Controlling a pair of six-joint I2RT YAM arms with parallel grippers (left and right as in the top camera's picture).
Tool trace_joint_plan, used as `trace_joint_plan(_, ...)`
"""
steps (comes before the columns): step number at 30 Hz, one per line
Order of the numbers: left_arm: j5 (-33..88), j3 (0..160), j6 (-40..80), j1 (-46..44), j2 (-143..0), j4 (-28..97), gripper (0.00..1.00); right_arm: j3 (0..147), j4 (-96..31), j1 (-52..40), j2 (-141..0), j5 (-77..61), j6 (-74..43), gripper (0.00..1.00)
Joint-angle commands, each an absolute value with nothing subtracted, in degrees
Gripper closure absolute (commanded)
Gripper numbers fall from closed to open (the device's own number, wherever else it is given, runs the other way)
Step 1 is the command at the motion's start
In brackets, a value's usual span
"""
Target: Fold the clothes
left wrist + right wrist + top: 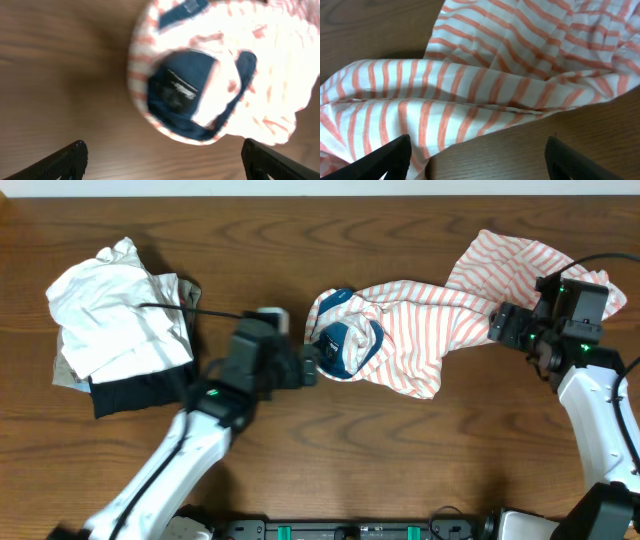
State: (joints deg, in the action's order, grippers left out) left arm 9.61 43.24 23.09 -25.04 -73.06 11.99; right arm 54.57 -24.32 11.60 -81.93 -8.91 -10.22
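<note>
The clothes (430,330), a soft, rumpled white shirt with thin salmon-orange stripes, lies right of centre on the wooden table (400,460). Its long axis runs from the bunched neck end with the dark blue patch (175,95) towards the far right corner. The left gripper (310,367) hangs just beside that neck end, fingers (67,160) spread wide and empty, while the right gripper (497,325) stands over the striped folds, fingers (387,157) well apart, clamping nothing.

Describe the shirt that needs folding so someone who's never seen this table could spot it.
On the brown wooden table, skip the pile of plain white and black garments at far left. Right of centre sprawls the crumpled white shirt; only it has thin salmon-orange stripes and a dark blue patch.
</note>
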Motion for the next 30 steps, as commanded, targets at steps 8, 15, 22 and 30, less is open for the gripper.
trace_joint_plan(8, 12.29, 44.60, 51.33, -30.35, -92.55, 7.01, 0.02, 54.63, -24.95, 12.14, -82.15, -8.91, -9.21, 0.14)
trace_joint_plan(15, 14.98, 44.60, 51.33, -30.35, -98.30, -4.62, 0.02, 54.63, -25.80, 12.14, -82.15, -8.80, -9.10, 0.15)
trace_joint_plan(22, 13.85, 44.60, 51.31, -30.35, -98.87, -7.68, 0.50, 54.63, -26.15, 12.14, -82.15, -8.80, -9.10, 0.26)
trace_joint_plan(30, 11.38, 45.06, 42.00, -27.46, -96.68, -11.88, 0.94, 54.63, -26.35, 12.14, -82.15, -8.78, -9.10, 0.33)
